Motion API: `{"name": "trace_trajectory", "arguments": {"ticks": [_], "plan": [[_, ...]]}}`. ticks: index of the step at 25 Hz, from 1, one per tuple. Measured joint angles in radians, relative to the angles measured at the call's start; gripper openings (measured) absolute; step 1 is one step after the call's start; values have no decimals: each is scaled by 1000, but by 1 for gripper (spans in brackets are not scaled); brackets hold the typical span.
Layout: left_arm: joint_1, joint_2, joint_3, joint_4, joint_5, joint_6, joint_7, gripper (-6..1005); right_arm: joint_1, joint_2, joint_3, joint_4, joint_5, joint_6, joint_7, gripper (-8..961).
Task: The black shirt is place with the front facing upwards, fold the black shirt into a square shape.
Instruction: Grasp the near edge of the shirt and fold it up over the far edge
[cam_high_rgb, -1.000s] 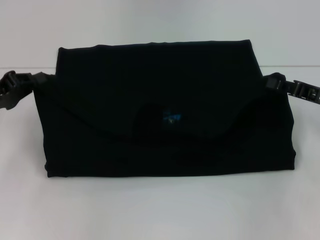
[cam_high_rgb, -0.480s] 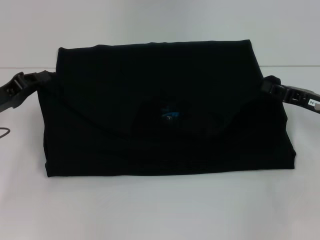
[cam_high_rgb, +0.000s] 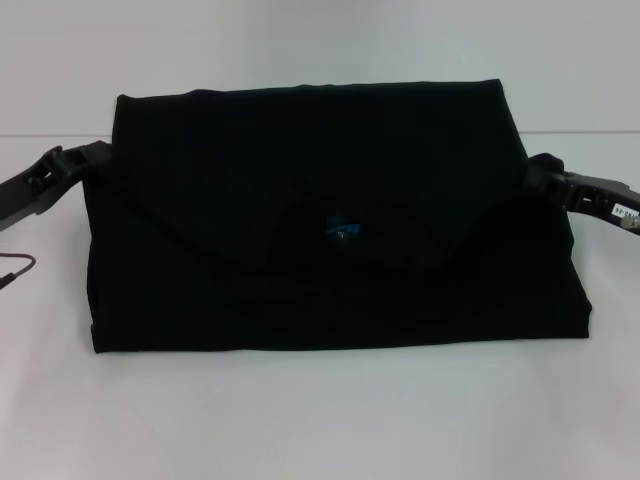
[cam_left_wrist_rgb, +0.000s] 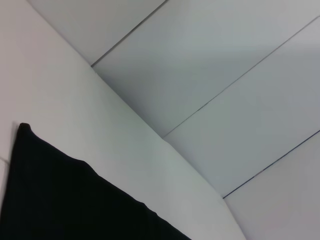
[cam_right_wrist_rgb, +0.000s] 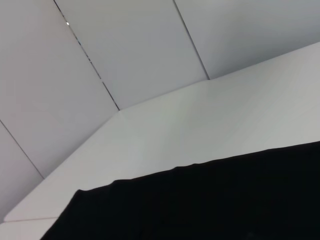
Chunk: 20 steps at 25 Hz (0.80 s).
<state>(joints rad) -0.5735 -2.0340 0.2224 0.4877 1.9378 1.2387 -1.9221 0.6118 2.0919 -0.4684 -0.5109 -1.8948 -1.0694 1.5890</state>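
The black shirt (cam_high_rgb: 330, 200) lies on the white table (cam_high_rgb: 320, 420), folded into a wide rectangle with both sleeves turned in over the chest. Its small blue neck tag (cam_high_rgb: 343, 230) shows near the middle. My left gripper (cam_high_rgb: 90, 157) is at the shirt's left edge, near the far corner. My right gripper (cam_high_rgb: 540, 170) is at the right edge, at about the same height. Both meet the dark cloth, which hides their tips. The left wrist view shows a corner of the black shirt (cam_left_wrist_rgb: 60, 200), and the right wrist view shows an edge of the shirt (cam_right_wrist_rgb: 210, 200).
A thin dark cable (cam_high_rgb: 15, 268) loops in at the far left over the table. A pale panelled wall (cam_high_rgb: 320, 40) rises behind the table's back edge. White tabletop surrounds the shirt.
Both arms have shifted inward and lower along the shirt's side edges. The cable at the far left has come further into view. The shirt's outline is nearly unchanged.
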Motion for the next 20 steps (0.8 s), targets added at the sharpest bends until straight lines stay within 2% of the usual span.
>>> {"name": "trace_trajectory", "arguments": {"ticks": [13,20], "plan": [[-12,-33,2,0,-13,-51,70,1,0,2,-4,78,118,71,-175,93],[-13,-46,5,-1,-22,-73,99,1,2,2,-3,98,127,96,-211,96]]}}
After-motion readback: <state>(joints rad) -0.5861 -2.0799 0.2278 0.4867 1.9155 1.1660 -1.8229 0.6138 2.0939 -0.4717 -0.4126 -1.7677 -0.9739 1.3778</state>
